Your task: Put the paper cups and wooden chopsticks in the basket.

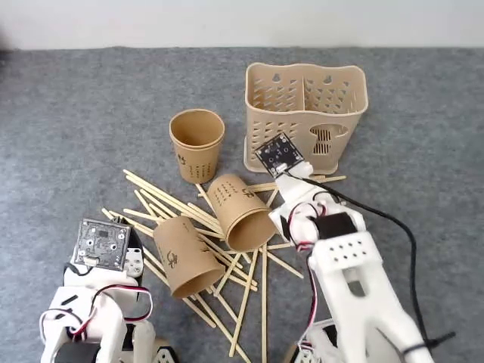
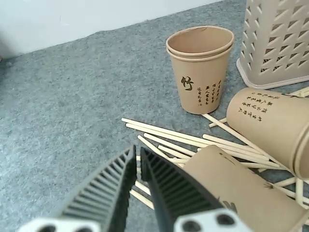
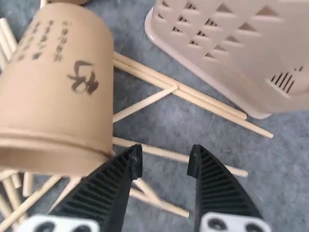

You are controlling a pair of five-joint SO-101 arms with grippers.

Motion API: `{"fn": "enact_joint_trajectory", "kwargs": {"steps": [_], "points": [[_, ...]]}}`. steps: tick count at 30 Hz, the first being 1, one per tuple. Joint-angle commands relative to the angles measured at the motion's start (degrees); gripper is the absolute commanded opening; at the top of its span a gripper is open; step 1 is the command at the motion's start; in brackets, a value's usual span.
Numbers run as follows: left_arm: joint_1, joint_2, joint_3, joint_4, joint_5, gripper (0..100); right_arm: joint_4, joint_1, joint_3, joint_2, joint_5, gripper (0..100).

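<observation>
— Nearest to us is our right hand, released, with nothing between its jaws. What lies under it?

— One chopstick crosses the grey tabletop just below the gap. The rim of a lying cup is just beside one finger. The basket stands near, beyond two more sticks.

— And our left hand?

— Almost clenched, and it grasps nothing. It hangs above the spread chopsticks, and a second lying cup is just beside it. An upright cup stands farther off, close to the basket. We think it is two cups, one inside the other, because we see a double rim.

— How will these things handle?

— We judge that the cups are very light and thin-walled, so a hard squeeze would crush them. On its side a cup may also roll away. We would put one finger inside the mouth and one outside and pinch the rim gently.

— And the sticks?

— They look stiff, thin and smooth, and they lie flat and crossed in a heap. We would take a free one near its middle, so that it does not tip. A stick taken from under a cup may drag the cup along with it.
</observation>
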State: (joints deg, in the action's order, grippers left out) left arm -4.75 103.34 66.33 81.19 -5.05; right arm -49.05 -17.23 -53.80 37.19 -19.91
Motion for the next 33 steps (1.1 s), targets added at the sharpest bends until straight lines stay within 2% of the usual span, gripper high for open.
{"fn": "enact_joint_trajectory", "kwargs": {"steps": [1,5,8,17,22,27,29,33], "points": [[0.00,0.97,-2.51,-1.58,-0.62,2,-6.81,-2.33,2.99,8.48,-0.70,17.6],[0.00,0.97,-2.51,-1.58,-0.62,2,-13.93,-6.90,2.99,16.92,-0.44,17.6],[0.00,0.97,-2.51,-1.58,-0.62,2,-15.16,-10.59,2.29,20.09,-0.35,17.6],[0.00,0.97,-2.42,-1.49,-0.62,2,-1.98,-10.24,-0.88,8.48,-0.35,17.3],[0.00,0.97,-2.42,-1.23,-0.62,2,1.71,-9.45,-0.79,1.19,-0.70,17.2],[0.00,0.97,-2.42,-1.23,-0.62,2,2.68,-8.92,-0.70,0.57,-0.79,17.0],[0.00,0.97,-2.42,-1.23,-0.62,2,3.21,-9.01,-0.53,0.48,-0.79,13.8],[0.00,0.97,-2.42,-1.23,-0.62,2,3.47,-8.92,2.20,0.04,-0.79,0.4]]}}
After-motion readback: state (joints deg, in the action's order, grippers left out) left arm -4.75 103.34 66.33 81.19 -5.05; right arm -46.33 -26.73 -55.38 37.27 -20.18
